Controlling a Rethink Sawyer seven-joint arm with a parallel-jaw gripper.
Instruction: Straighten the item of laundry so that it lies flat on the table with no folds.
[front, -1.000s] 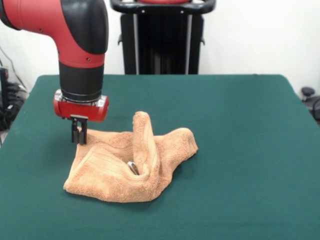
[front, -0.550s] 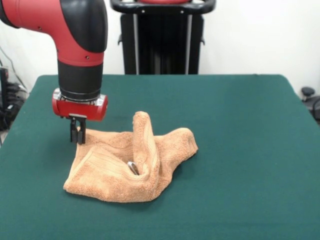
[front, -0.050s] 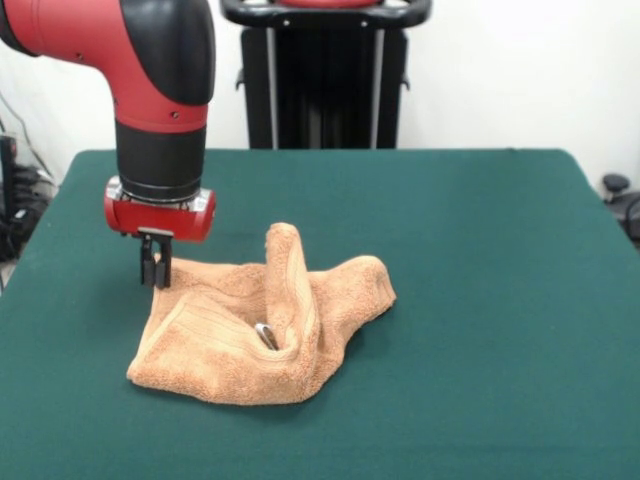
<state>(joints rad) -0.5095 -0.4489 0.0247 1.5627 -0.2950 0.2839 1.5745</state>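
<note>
Towel: we see the tan terry-cloth towel (front, -0.050s: 255, 335) lying crumpled on the green surface (front, -0.050s: 480, 300), closer to the near edge and the left edge than to the right edge, well clear of every corner.
Towel, near part: we find its nearest hem rounded and thick, resting on the surface, with a flatter panel on the left side showing ribbed band lines.
Towel, middle: we note a tall ridge of cloth standing up through the centre and bending over at its top; a fold on its right side bulges out towards the right edge.
Small item in the fold: we make out a small pale, shiny tag-like bit (front, -0.050s: 266, 335) tucked in the crease at the foot of the ridge; what it is we cannot tell.
Towel, far-left corner: we see this corner lying low on the surface, right at the tips of the jaws.
Gripper: we place the gripper (front, -0.050s: 155, 272) pointing straight down at that far-left corner of the towel, under a red wrist ring and the black and red arm (front, -0.050s: 160, 100).
Jaws: we see the two dark jaws close together with only a thin slit between them, their tips at the towel's edge; whether cloth is pinched between them we cannot tell.
</note>
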